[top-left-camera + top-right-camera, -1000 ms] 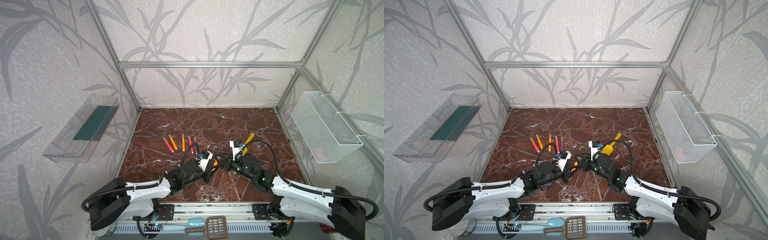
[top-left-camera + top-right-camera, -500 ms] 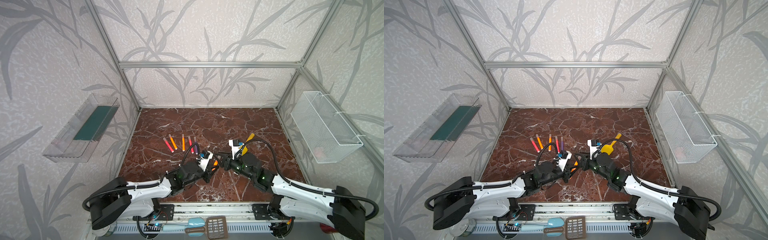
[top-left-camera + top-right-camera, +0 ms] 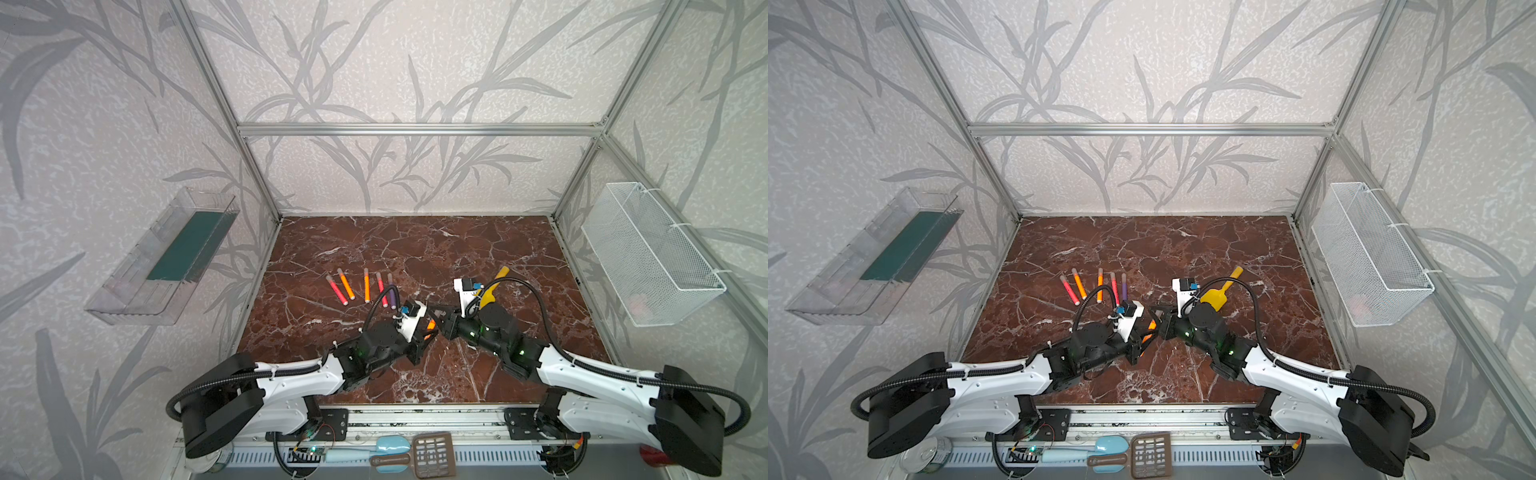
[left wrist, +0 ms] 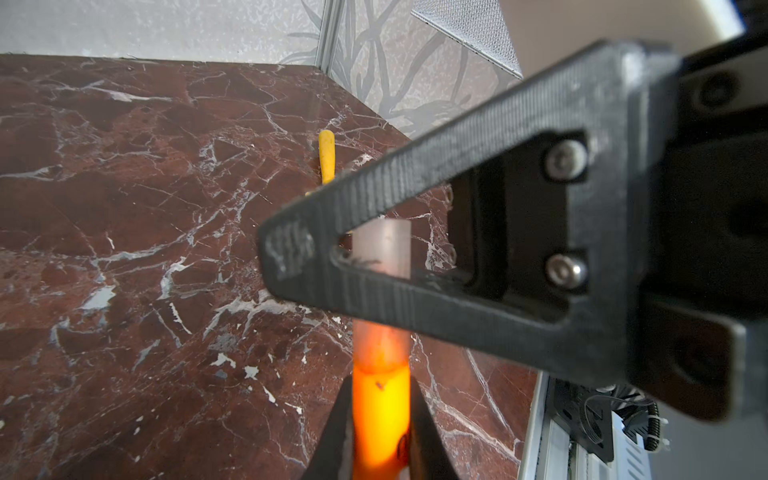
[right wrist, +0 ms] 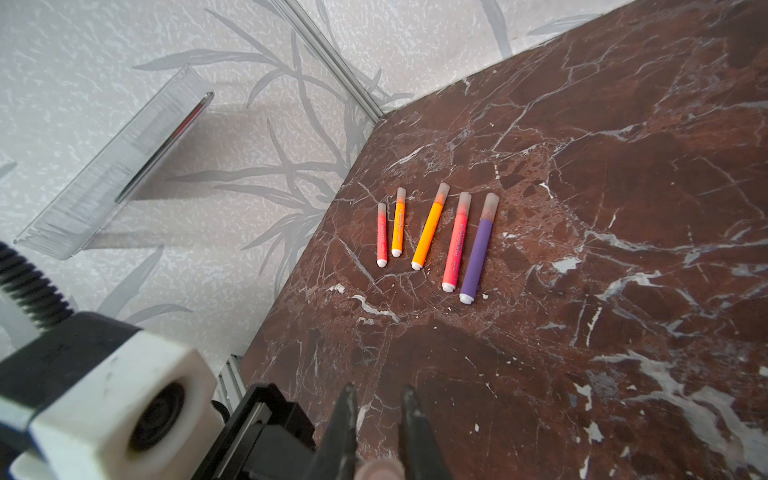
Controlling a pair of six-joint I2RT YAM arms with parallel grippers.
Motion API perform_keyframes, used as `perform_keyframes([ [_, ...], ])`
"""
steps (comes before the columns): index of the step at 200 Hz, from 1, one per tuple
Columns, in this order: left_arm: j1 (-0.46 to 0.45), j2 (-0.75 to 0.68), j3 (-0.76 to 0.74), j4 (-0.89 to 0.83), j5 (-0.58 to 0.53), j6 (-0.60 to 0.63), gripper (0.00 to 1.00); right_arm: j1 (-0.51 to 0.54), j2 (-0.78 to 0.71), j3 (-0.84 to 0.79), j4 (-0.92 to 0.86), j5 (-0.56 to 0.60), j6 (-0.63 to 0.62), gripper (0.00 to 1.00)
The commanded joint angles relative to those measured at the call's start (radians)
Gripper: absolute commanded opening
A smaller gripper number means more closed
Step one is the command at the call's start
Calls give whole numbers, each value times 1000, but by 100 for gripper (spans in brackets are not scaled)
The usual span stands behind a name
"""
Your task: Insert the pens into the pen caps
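The left gripper (image 4: 380,419) has its jaws closed tightly on an orange pen (image 4: 380,399); the two black fingers press the pen's body from both sides. The pen points away from this gripper, and its front end sits inside a pen cap (image 4: 384,245), a pale translucent tube. The orange colour shows through the part of the cap nearest the left fingers. The right gripper (image 5: 378,399) is closed on this same cap. In the right wrist view the pinkish round end of the cap (image 5: 380,467) lies between its two fingers, and in the left wrist view one of its fingers (image 4: 415,199) crosses in front of the cap's middle. Pen and cap therefore make one straight line, with one gripper at each end.

In a top view the left gripper (image 3: 429,330) and the right gripper (image 3: 437,322) meet tip to tip over the front middle of the table (image 3: 415,249).

Behind the left arm, a row of five pens (image 5: 430,226) lies flat on the table, well apart from the jaws. The pens are nearly parallel, the purple pen (image 5: 478,249) is closest to the grippers, and each has a pale cap on its far end. A yellow spatula (image 3: 492,286) lies on the table behind the right gripper.
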Motion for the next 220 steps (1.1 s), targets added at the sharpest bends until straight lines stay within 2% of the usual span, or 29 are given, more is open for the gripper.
perform_keyframes([
  [1, -1, -14, 44, -9, -95, 16, 0, 10, 9, 15, 23, -37, -17, 1],
  [29, 1, -37, 84, -18, -171, 61, 0, 29, 27, 7, 50, -49, -20, 0],
  [90, 5, -122, 193, -62, -210, 152, 0, 102, 35, -9, 52, -37, -69, 0],
  [128, 11, -139, 239, -71, -252, 185, 0, 112, 32, -36, 64, -47, -68, 0],
  [132, 12, -140, 243, -70, -257, 188, 0, 142, 29, -38, 64, -46, -69, 0],
  [177, 29, -143, 295, -61, -258, 220, 0, 214, 7, -78, 88, 8, -72, 0],
  [220, 48, -161, 329, -52, -256, 249, 0, 236, 28, -92, 114, 4, -54, 0],
])
